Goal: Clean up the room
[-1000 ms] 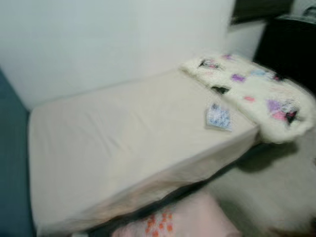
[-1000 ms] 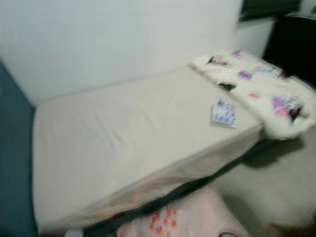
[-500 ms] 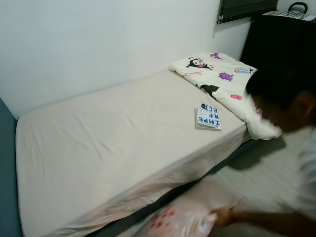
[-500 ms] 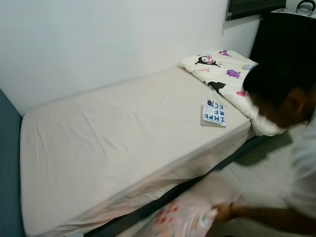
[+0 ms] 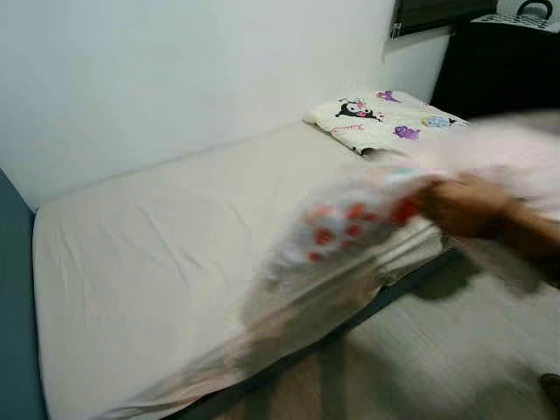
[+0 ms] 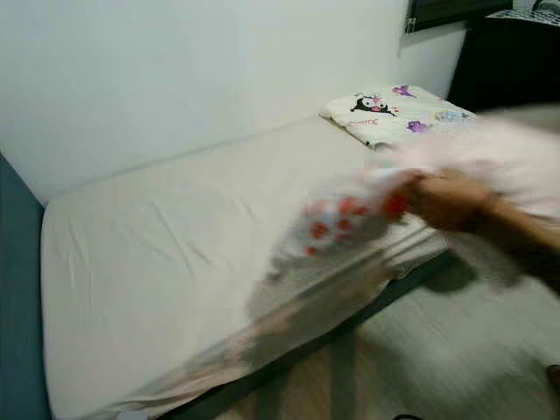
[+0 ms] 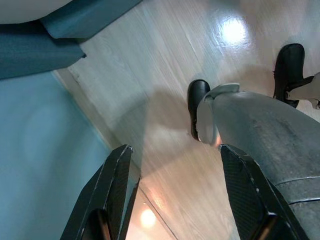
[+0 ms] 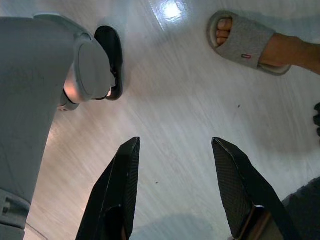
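Observation:
A bed with a cream sheet (image 5: 157, 262) runs along the white wall. A person's hand (image 5: 459, 206) swings a pale cloth with red dots (image 5: 350, 232) over the bed's near edge; it is blurred by motion. A cartoon-print quilt (image 5: 381, 118) lies at the bed's far right end. My left gripper (image 7: 175, 200) hangs open over the wooden floor beside my own leg. My right gripper (image 8: 175, 192) hangs open over the floor too, nothing between its fingers.
A person's foot in a grey slipper (image 8: 245, 40) stands on the floor close to my right side. A dark cabinet (image 5: 503, 66) stands past the bed at the right. A teal panel (image 5: 13, 306) borders the bed's left end.
The person has lifted the dotted cloth from the floor up over the bed's edge. It now covers the spot where the book lay. The camera has shifted slightly.

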Motion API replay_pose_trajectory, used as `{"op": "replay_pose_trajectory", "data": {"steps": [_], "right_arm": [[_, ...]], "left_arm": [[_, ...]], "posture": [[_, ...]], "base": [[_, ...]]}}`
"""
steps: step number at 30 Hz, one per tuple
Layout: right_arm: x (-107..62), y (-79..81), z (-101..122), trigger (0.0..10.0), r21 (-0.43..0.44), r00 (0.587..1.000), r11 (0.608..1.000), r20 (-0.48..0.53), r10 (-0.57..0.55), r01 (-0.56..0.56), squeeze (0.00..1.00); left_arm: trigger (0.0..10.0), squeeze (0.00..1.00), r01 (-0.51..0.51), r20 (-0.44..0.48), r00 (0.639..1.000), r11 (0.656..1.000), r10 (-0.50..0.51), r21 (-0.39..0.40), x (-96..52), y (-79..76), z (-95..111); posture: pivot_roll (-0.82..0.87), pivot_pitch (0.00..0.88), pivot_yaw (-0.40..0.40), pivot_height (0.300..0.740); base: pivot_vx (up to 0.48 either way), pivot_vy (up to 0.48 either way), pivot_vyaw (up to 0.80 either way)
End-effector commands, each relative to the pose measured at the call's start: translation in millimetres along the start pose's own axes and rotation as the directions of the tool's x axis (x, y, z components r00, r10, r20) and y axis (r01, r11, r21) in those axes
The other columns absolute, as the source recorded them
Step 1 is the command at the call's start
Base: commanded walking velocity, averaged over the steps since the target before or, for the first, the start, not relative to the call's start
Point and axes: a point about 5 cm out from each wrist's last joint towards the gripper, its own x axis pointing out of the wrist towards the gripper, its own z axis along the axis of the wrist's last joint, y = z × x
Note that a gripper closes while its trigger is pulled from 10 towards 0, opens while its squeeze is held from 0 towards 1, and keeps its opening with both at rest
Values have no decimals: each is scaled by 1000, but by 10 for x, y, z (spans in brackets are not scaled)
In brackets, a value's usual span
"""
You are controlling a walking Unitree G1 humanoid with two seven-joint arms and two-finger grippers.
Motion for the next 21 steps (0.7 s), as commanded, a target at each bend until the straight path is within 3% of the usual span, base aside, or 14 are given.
{"op": "replay_pose_trajectory", "data": {"steps": [1,17,21], "right_arm": [[0,23,-32,10000,-1,1000,1000,-6,10,-10,0],[-1,28,-80,10000,15,1000,1000,-20,-10,10,0],[-6,-77,-63,10000,49,998,996,0,-69,68,0]], "left_arm": [[10000,0,-2,-16,1000,1000,2,-1,-4,-6,-59],[10000,0,14,-16,1000,1000,-14,20,5,-67,-55],[10000,0,-6,1,1000,1000,6,8,2,-11,-3]], "posture": [[-80,34,40,740],[-77,33,46,740],[-76,33,39,740]], "base": [[0,0,0],[0,0,0],[0,0,-756]]}}
